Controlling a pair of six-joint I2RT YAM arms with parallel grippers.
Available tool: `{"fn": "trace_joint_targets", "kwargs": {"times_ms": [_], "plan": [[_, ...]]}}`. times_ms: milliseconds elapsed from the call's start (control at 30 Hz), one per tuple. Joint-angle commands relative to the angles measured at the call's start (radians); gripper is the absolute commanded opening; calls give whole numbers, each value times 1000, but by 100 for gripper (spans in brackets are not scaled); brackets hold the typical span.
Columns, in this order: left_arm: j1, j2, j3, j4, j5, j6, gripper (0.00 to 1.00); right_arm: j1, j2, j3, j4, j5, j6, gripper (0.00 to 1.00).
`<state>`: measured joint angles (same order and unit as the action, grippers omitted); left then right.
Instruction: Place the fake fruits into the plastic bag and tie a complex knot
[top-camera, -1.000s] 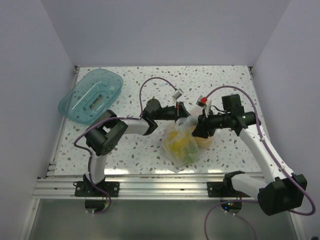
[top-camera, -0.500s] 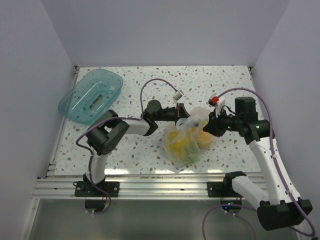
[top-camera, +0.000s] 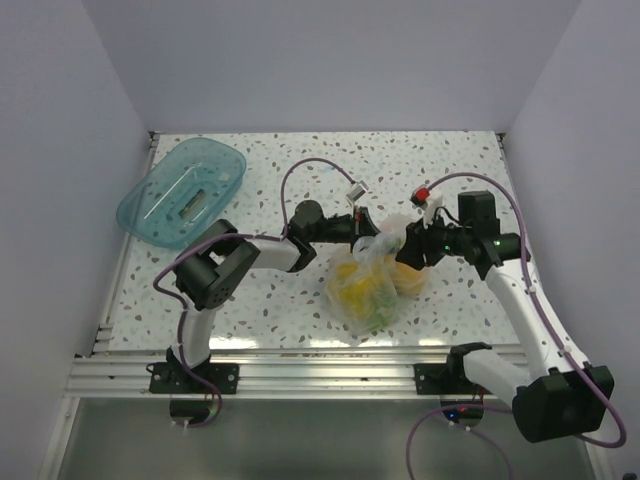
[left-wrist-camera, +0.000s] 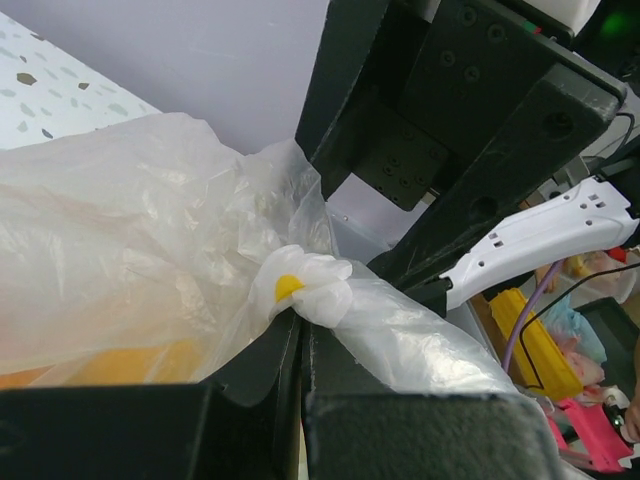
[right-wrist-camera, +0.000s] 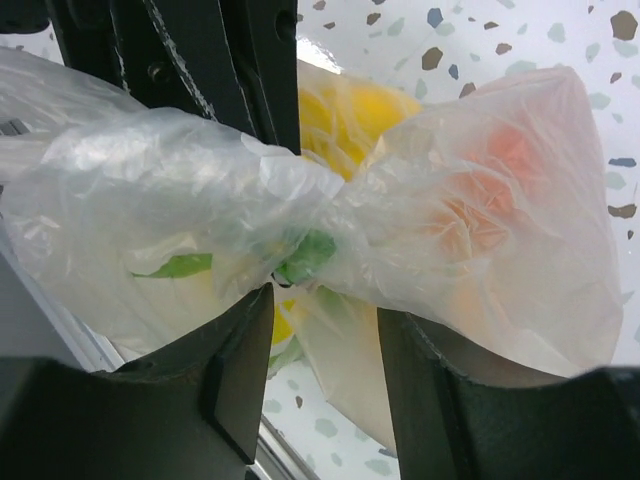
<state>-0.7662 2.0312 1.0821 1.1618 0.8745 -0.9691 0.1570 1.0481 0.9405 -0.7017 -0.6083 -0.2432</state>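
the desk (top-camera: 300, 160) has open room toward the top and right of the frame, walled at its edges; the teal tray (top-camera: 183, 192) sits upper left, well apart. the plastic bag (top-camera: 375, 300) lies lower centre with the fake fruits (top-camera: 352, 283) already inside, so we judge the knot is in hand. the left jaws are clamped on a twisted tail of film; the right jaws stand open at the cinched neck. next, we think, they must close there and pull rightward.
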Motion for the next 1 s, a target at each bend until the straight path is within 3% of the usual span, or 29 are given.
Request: {"fn": "trace_joint_targets", "kwargs": {"times_ms": [0, 100, 333, 967], "plan": [[-8, 11, 21, 68, -12, -5, 0, 10, 13, 15, 59, -87, 2, 50], [-18, 21, 30, 70, -9, -8, 0, 22, 21, 18, 59, -100, -4, 60], [-50, 43, 44, 131, 21, -49, 0, 35, 84, 41, 93, -153, 13, 68], [-105, 127, 110, 203, 43, -109, 0, 115, 113, -5, 332, -214, 295, 70]]}}
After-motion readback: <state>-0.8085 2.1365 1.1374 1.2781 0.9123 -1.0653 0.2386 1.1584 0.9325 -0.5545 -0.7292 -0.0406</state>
